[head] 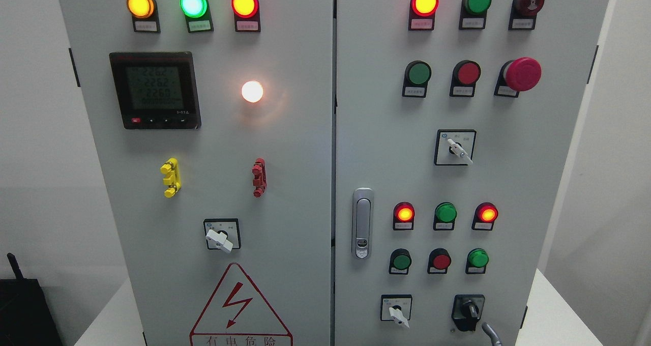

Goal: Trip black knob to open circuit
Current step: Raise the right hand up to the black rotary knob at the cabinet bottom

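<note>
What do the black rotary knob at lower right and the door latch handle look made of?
The black rotary knob looks like glossy moulded plastic, with soft highlights. The silver oval door latch handle appears to be brushed or chromed metal, judging by its bright sheen, though plated plastic is possible.

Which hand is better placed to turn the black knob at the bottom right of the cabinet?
Probably the right. The black knob sits low on the right door, and a grey fingertip already shows just below and right of it, though its arm is out of view. No left hand is visible.
</note>
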`<state>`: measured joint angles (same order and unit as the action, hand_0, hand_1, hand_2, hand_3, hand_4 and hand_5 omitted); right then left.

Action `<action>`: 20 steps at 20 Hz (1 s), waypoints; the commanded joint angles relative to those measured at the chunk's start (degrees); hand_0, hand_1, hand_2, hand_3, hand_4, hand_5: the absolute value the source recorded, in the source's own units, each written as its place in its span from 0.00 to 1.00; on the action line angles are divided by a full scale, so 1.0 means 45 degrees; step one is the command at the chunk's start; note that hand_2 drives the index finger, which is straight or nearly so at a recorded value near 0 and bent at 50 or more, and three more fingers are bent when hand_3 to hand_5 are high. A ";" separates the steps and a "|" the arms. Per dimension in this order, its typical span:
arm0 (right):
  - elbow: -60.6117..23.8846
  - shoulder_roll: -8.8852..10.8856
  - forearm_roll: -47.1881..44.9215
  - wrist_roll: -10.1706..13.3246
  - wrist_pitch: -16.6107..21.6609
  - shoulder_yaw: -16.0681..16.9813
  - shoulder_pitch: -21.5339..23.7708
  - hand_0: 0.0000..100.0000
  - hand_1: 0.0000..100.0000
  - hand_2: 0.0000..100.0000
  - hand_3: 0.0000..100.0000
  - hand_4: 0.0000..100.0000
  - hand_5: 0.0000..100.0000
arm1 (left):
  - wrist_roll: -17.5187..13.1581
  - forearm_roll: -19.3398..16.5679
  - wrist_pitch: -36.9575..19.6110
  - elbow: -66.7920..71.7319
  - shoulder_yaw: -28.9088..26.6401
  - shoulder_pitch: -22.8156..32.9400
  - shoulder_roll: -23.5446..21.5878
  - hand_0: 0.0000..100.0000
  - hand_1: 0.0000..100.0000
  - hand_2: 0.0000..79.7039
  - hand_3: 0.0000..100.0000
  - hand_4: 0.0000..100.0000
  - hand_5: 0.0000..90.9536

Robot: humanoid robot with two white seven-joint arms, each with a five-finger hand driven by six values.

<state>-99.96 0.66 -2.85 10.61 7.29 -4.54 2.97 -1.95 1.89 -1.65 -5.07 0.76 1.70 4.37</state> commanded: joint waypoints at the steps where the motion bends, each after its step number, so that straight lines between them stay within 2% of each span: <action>1: -0.0305 -0.0049 0.0008 -0.0073 -0.0019 -0.0142 -0.0210 0.81 0.87 0.02 1.00 1.00 0.93 | 0.0004 0.0030 -0.0004 0.0013 -0.0012 -0.0006 0.0006 0.12 0.39 0.00 0.00 0.00 0.00; 20: -0.0383 -0.0127 0.0125 -0.0053 -0.0019 -0.0435 -0.0210 0.82 0.87 0.03 1.00 1.00 0.93 | 0.0004 0.0030 0.0016 0.0013 -0.0012 -0.0006 0.0006 0.12 0.39 0.00 0.00 0.00 0.00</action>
<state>-99.96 0.30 -2.55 10.37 6.63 -6.01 2.87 -1.95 1.88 -1.65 -5.07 0.76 1.70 4.37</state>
